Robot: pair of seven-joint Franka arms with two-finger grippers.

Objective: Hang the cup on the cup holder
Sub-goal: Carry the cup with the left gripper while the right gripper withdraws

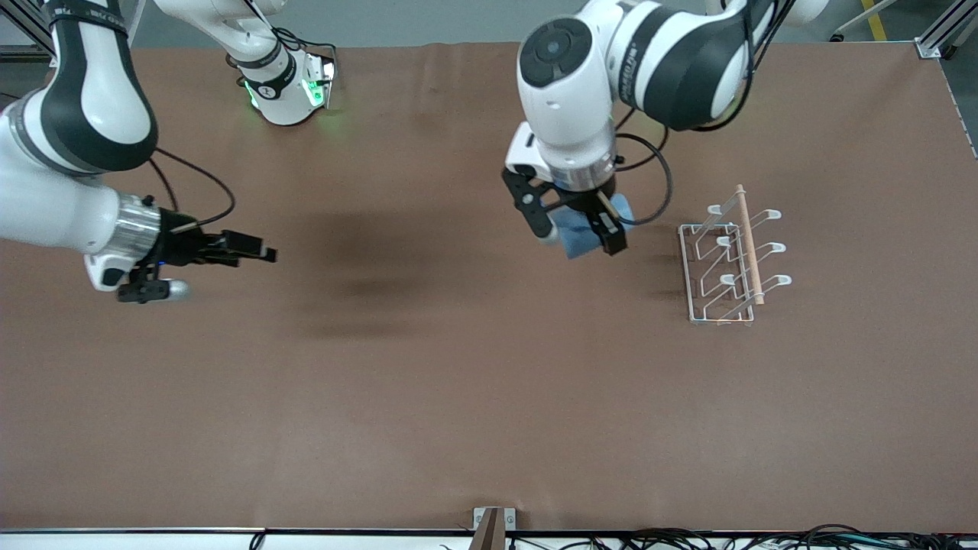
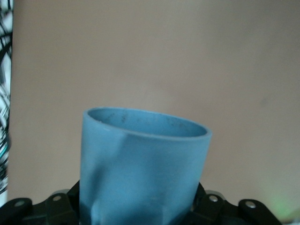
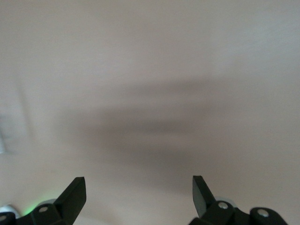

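My left gripper (image 1: 578, 234) is shut on the light-blue cup (image 1: 584, 234) and holds it in the air over the table's middle, a short way from the cup holder. In the left wrist view the cup (image 2: 140, 168) fills the space between the jaws, its open rim pointing away from the wrist. The cup holder (image 1: 730, 260) is a white wire rack with looped prongs and a wooden rod (image 1: 749, 244), standing toward the left arm's end of the table. My right gripper (image 1: 256, 250) is open and empty, moving fast over bare table at the right arm's end; it also shows in the right wrist view (image 3: 139, 187).
The brown table (image 1: 428, 397) carries nothing else. A small bracket (image 1: 493, 523) sits at the table edge nearest the front camera, with cables along that edge.
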